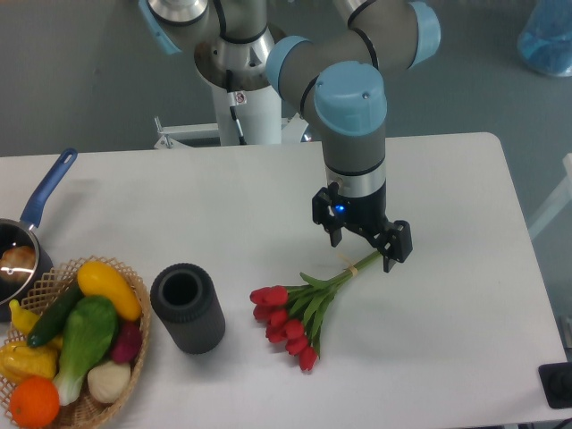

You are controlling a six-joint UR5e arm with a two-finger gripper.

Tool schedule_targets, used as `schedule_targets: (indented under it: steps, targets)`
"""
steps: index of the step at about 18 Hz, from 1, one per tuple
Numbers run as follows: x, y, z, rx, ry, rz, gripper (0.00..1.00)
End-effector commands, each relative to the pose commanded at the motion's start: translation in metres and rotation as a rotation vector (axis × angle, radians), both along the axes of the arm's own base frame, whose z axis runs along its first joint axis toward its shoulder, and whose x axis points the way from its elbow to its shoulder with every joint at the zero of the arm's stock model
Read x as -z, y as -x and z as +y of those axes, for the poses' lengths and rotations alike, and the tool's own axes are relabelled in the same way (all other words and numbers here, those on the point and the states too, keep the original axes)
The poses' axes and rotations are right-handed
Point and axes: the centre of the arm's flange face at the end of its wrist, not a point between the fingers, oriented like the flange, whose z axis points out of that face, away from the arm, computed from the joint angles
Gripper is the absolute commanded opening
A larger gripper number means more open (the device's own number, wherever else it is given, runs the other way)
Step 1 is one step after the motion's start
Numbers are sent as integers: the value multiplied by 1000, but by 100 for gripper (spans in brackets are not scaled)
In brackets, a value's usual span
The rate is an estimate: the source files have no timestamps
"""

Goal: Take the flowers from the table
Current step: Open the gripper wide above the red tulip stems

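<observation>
While the black two-finger gripper (363, 247) hung with jaws spread high above the pale stems, red-budded, green-leaved flowers (295, 317) lay on the smooth white bench (447, 295) beside a matte black cylinder (187, 307).

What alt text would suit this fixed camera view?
A robot arm's open gripper hangs high above the stems of red tulip flowers lying on a white table. Left: a black cylinder, a vegetable basket, a blue-handled pan.

One fixed camera looks down across the table (179, 188) from its front.
</observation>
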Motion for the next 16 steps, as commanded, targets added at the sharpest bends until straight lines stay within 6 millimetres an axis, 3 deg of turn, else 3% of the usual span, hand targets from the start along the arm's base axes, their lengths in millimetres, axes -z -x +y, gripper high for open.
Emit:
schedule_targets:
  steps: [4,11,16]
  targets:
    - [-2,-1,0,-1,-8,-2,100]
    - [-45,-4,13,-29,-175,89,100]
    - [-67,-8,29,-143,-399,31,100]
